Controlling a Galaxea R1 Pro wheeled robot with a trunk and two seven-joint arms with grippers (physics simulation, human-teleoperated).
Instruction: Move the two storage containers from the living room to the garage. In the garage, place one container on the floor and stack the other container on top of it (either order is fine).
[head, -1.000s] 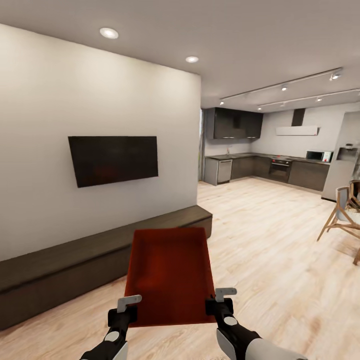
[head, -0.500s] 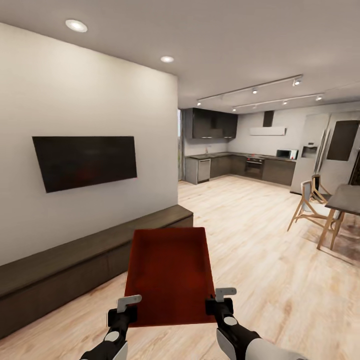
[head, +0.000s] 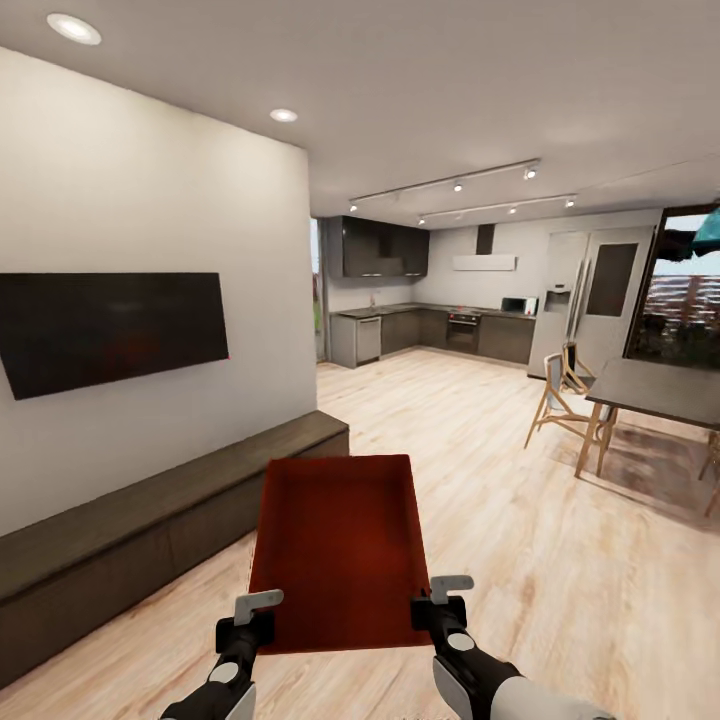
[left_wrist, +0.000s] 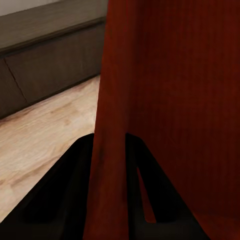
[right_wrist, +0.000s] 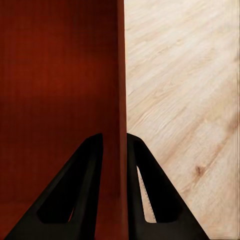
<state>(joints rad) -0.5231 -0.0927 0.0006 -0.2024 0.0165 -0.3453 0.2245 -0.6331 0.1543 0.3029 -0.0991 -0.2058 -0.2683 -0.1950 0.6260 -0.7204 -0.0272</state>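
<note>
I hold one orange-red open-topped storage container (head: 338, 545) level in front of me, above the light wood planks of the living room. My left gripper (head: 253, 618) is shut on its left wall near the close corner, and my right gripper (head: 440, 600) is shut on its right wall. In the left wrist view the red wall (left_wrist: 111, 150) runs between the two dark fingers (left_wrist: 70, 190). The right wrist view has the container wall (right_wrist: 121, 125) pinched between its fingers (right_wrist: 85, 190) in the same way.
A black TV (head: 110, 328) hangs on the white wall at left, above a long dark low cabinet (head: 150, 520). Ahead lies open wood floor (head: 480, 480) leading to a dark kitchen (head: 440, 330). A dining table (head: 660, 392) and chair (head: 562, 400) stand at right.
The whole view has swung to the right: TV and wall slid left, and the dining table and a glass door came into sight. Both grippers keep the same hold on the container.
</note>
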